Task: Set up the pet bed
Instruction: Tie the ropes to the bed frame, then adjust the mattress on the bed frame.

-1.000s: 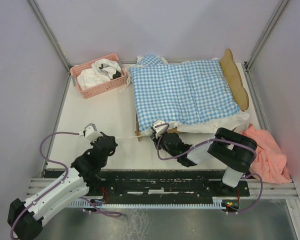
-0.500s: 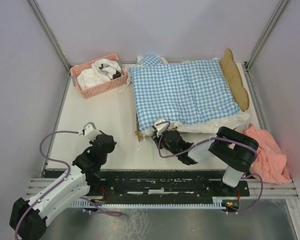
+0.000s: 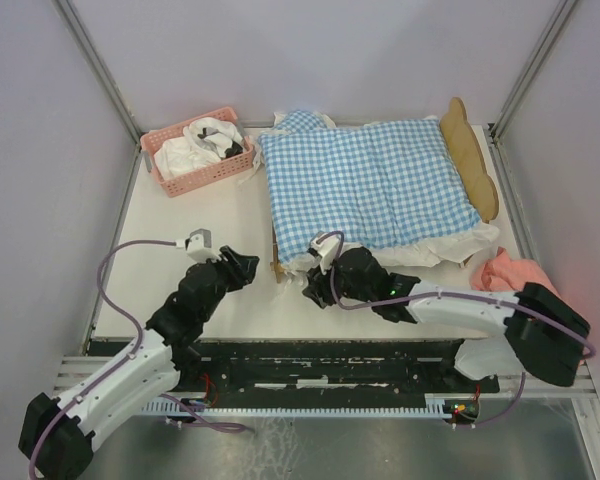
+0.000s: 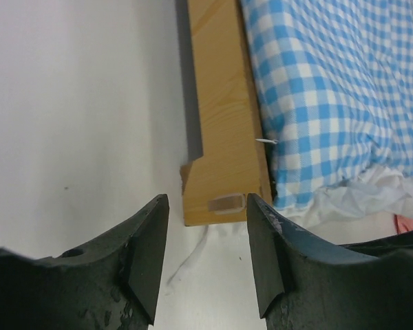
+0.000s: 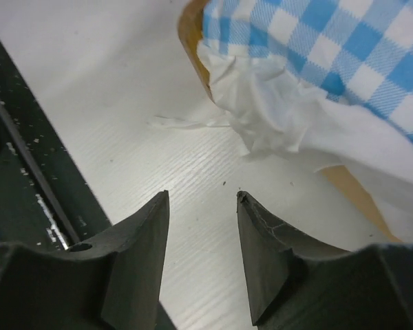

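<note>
Matt pale-wood pet bed [image 4: 220, 137] under soft gingham cloth bedding [image 3: 365, 190].

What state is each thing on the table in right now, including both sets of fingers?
pet bed: upright on the table, covered by bedding.
gingham bedding: spread flat over the bed, white ruffle hanging off the near edge.
pink basket: upright, holding white and dark cloth.
peach cloth: crumpled on the table beside the bed.
left fingers: open, holding nothing.
right fingers: open, holding nothing.
</note>
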Motion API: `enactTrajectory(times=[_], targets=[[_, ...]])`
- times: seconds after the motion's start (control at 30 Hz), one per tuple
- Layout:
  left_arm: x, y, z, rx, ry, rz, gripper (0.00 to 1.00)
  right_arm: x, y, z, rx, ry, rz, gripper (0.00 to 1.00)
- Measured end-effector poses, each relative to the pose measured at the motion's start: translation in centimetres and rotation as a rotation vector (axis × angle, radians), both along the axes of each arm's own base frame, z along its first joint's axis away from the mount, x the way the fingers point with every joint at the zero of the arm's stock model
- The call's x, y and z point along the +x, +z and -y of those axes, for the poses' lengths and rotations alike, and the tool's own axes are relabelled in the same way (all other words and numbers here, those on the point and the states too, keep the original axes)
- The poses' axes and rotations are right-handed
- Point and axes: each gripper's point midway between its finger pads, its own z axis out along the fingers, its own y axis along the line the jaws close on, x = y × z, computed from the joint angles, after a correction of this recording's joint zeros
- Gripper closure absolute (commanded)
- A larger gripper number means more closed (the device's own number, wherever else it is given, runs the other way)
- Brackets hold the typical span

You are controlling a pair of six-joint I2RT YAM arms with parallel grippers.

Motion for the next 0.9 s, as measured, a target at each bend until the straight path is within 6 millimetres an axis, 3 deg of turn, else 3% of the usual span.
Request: enactTrajectory(times=[0.2,0.33,0.47,0.73,0.9], targets=[[0.1,-0.6,3.7,0.000,-0.181,-0.029,0.44,-0.5,7.0,2.1,0.086,-0.073,0.028,0.46],[0.1,-1.3,5.2,-0.006,-0.246,-0.048,0.45,0.6,8.4,3.3,0.127,-0.219,0.010,0.46],[0.2,-1.3,5.7,-0.014,-0.266,-0.045,0.45,1.6,7.7,3.5,0.190,-0.363,-0.065,0.35],[0.4,-0.4,5.8,-0.029,-0.266,-0.016,0.46,4.3,4.2,1.9,0.262,-0.506,-0.100,0.28],[0.3,0.0,5.8,-0.037,-0.266,-0.002,0.46,4.4,2.0,0.6,0.252,-0.501,-0.122,0.29]])
